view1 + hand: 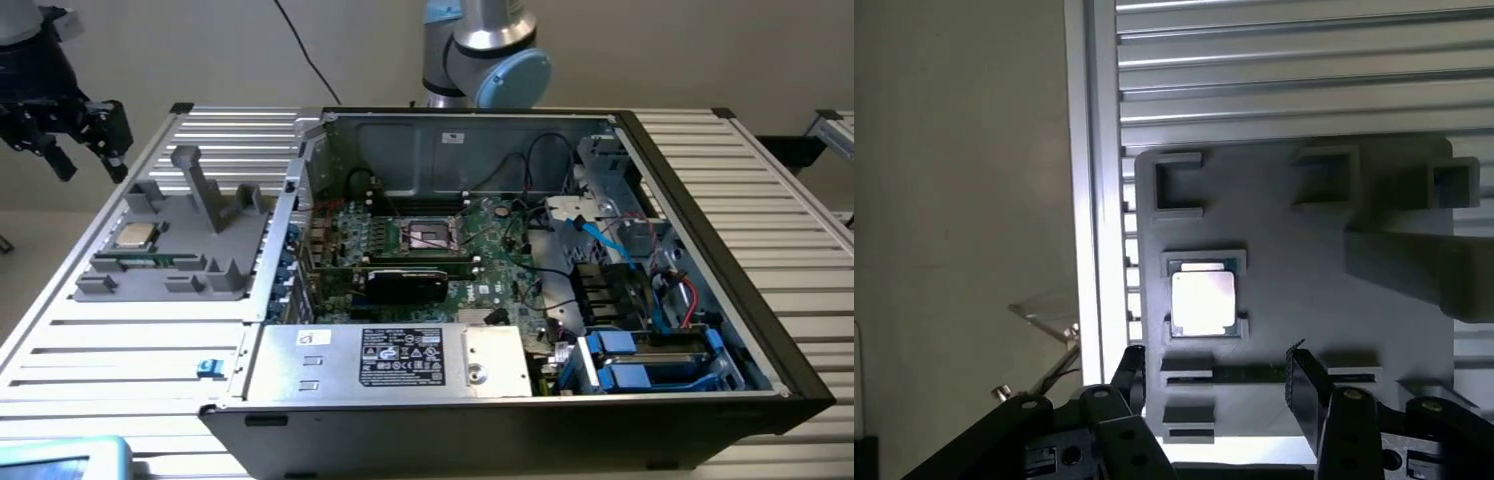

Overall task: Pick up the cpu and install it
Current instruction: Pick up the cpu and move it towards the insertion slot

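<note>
Silvery-beige flat square cpu lies flat in a recess of a grey plastic holder, on the exterior view's left. The holder rests on a white ribbed metal surface, just beside an open black computer case. Inside the case, the black-framed square socket on the green motherboard has no chip in it. The black two-finger pincer hangs above the surface's far left corner, spread wide, holding nothing, clear of the cpu.
</note>
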Tool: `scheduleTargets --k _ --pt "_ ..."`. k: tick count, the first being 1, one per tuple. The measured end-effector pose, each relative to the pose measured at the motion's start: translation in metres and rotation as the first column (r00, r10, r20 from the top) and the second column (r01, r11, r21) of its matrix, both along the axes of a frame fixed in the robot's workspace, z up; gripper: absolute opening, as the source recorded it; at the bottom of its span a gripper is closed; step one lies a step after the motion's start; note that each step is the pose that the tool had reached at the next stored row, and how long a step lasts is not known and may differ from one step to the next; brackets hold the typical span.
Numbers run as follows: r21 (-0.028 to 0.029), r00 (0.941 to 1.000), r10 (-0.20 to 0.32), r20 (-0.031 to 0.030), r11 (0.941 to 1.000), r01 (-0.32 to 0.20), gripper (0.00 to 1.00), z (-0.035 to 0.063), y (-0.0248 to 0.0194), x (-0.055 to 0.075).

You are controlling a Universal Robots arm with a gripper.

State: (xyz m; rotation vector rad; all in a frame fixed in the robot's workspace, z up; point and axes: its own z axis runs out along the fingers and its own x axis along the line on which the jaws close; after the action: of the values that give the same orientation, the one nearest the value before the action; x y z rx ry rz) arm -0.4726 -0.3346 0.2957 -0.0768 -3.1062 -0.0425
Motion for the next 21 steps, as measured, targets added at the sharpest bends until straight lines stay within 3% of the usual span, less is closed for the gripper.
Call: scheduleTargets --k 13,21 --pt "0.0007 1.0 0.001 -0.0001 1.0 -0.001 0.68 -0.0234 -0.001 0.002" --pt "0.0016 1.0 0.001 0.0016 1.0 -0.001 0.68 -0.0302 -0.0026 0.002"
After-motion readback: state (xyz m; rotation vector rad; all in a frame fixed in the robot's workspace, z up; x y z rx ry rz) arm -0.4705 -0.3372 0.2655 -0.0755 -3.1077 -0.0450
